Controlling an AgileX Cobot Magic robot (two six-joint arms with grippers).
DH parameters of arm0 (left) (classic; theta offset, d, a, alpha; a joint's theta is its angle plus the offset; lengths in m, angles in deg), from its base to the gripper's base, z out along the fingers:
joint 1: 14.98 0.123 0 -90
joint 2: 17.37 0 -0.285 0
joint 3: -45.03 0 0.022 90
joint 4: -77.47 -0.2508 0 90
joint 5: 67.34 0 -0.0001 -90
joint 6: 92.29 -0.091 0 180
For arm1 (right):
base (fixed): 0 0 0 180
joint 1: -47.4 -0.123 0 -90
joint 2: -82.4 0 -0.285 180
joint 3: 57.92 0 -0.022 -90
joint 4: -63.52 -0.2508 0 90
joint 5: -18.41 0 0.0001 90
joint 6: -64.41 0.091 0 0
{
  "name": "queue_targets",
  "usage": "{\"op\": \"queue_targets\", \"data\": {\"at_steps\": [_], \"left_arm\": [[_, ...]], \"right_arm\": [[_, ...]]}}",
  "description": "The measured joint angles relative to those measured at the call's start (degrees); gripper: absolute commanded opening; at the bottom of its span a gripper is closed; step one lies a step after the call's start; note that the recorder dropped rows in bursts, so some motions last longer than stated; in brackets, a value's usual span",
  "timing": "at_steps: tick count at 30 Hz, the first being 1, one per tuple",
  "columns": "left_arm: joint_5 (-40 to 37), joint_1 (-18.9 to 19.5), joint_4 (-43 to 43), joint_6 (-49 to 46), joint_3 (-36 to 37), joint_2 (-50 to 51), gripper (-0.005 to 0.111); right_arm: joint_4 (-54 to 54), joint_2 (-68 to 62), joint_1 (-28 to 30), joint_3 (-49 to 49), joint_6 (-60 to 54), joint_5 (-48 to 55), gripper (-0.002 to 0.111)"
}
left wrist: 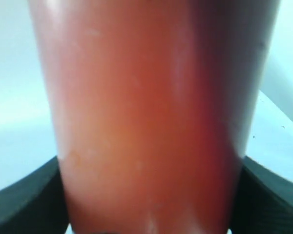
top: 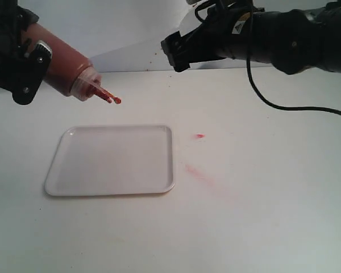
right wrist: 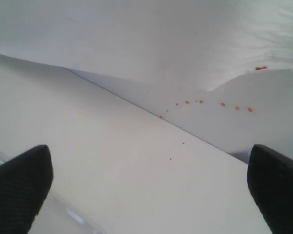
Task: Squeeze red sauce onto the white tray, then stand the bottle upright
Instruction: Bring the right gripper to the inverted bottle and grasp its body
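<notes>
Progress: neither of the 2 steps is done, as I judge it. No sauce lies on the tray and the bottle is not standing.
Left gripper (top: 33, 71): black, high at the far left, clamped across the middle of the bottle; its dark pads (left wrist: 24, 200) press both sides in the left wrist view.
Bottle (top: 65, 65): in the air, tipped steeply with the nozzle down and to the right. It is a smooth, cloudy plastic cylinder.
Red sauce (left wrist: 146, 122): thick orange-red, seen through the bottle wall, filling the part in view.
Nozzle (top: 96, 90): a pale cone with a small drop of red sauce (top: 117, 100) hanging at its tip. It shows just above the tray's far edge; whether it is truly over the tray I cannot tell.
Tray (top: 111, 162): flat, white, squarish, with rounded corners and a low rim, bare and matte, lying on the table (top: 261, 216).
Stains: 1 small red dab (top: 200, 136) and 1 faint pink smear (top: 196, 170) on the table, just right of the tray.
Right gripper (top: 179, 51): black, raised at the back right, well apart from the bottle, fingers (right wrist: 19, 187) spread wide and holding nothing.
Left to do: squeeze over the tray, then set the bottle on its base.
</notes>
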Motion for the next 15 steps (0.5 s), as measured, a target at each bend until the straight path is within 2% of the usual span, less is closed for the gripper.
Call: {"op": "queue_targets", "data": {"at_steps": [9, 15], "left_arm": [[-0.09, 0.00, 0.00, -6.93, 0.00, 0.08, 0.000], [-0.52, 0.00, 0.00, -10.33, 0.00, 0.99, 0.000]], "right_arm": [[9.10, -1.23, -8.23, 0.00, -1.05, -2.06, 0.105], [11.39, -2.72, -8.84, -0.08, 1.19, -5.56, 0.105]]}}
